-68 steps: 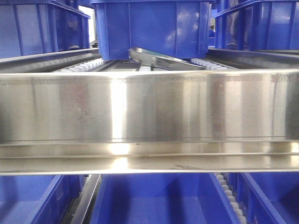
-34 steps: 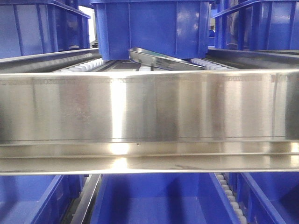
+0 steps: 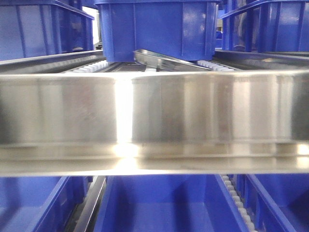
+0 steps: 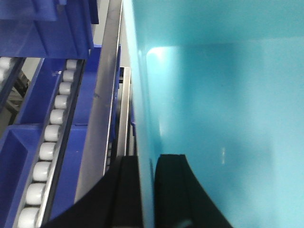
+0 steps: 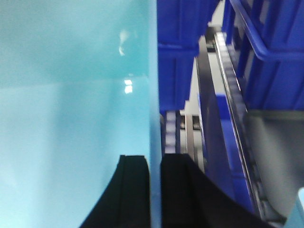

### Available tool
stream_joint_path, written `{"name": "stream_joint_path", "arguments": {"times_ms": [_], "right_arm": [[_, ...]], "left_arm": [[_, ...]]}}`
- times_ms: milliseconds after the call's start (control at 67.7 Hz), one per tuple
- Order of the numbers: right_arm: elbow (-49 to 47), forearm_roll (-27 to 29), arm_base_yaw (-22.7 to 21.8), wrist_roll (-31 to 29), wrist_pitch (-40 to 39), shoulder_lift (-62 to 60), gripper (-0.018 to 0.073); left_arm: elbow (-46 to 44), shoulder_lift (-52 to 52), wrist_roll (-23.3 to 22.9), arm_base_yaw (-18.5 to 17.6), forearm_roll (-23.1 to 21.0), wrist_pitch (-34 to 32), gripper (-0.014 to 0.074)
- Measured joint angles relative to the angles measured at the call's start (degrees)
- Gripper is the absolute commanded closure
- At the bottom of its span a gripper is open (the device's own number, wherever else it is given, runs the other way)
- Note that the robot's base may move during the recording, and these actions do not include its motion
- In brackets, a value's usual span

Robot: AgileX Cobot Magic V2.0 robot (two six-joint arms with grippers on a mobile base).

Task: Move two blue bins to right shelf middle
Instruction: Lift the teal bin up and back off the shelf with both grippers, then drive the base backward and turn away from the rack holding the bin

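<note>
**Cyan bin (image 4: 213, 118) held by both arms beside a roller track (image 4: 46, 151).**
The left gripper (image 4: 146, 164) and right gripper (image 5: 154, 164) each pinch a bin wall. In the left wrist view, the bin fills the 3 o'clock side.

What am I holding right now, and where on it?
A pale blue bin, by its side walls: the left tool pinches one wall, the right tool the opposite one, fingers inside and outside.
</note>
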Motion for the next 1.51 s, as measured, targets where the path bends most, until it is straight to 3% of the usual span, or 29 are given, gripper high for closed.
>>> {"name": "stream_joint_path", "arguments": {"times_ms": [458,1506], "right_arm": [[0.0,-0.68,0.0,-0.21,-7.22,0.1,0.0721],[0.0,-0.91,-0.22,-0.21,-8.17,0.2,0.0721]], "left_arm": [[-0.13,-0.41,-0.33,0.0,1.04,0.21,0.0707],[-0.23,-0.45,-0.43,0.0,1.23,0.25,0.0707]]}}
